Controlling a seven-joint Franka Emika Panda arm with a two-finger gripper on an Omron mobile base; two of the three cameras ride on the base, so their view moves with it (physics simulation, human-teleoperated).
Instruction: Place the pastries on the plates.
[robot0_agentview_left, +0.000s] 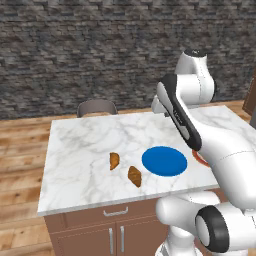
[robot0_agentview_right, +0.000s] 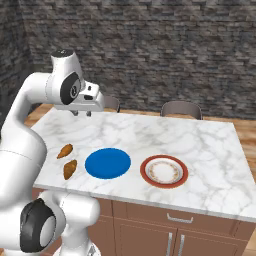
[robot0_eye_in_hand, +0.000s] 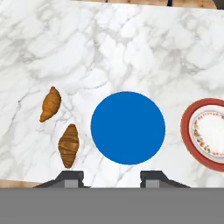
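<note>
I face a dark grey stone-brick wall (robot0_agentview_right: 165, 45) across the back of the room. Before me stands a white marble surface (robot0_agentview_left: 85, 150) on a brown wooden cabinet (robot0_agentview_right: 200, 235) with metal handles (robot0_agentview_left: 116, 212). Two grey chair backs (robot0_agentview_right: 181, 109) rise behind its far edge, over a wooden plank floor (robot0_agentview_left: 20, 150).

We count two croissants on the marble countertop (robot0_agentview_left: 85, 150): one croissant (robot0_eye_in_hand: 51, 104) farther from the front edge, the other croissant (robot0_eye_in_hand: 69, 145) close to that edge. We count two plates: one blue plate (robot0_eye_in_hand: 127, 127) and one white plate with a red-brown rim (robot0_eye_in_hand: 208, 133), both near the front edge. We see two chair backs past the far edge, one chair (robot0_agentview_right: 181, 108) and a second chair (robot0_agentview_left: 96, 107).
</note>
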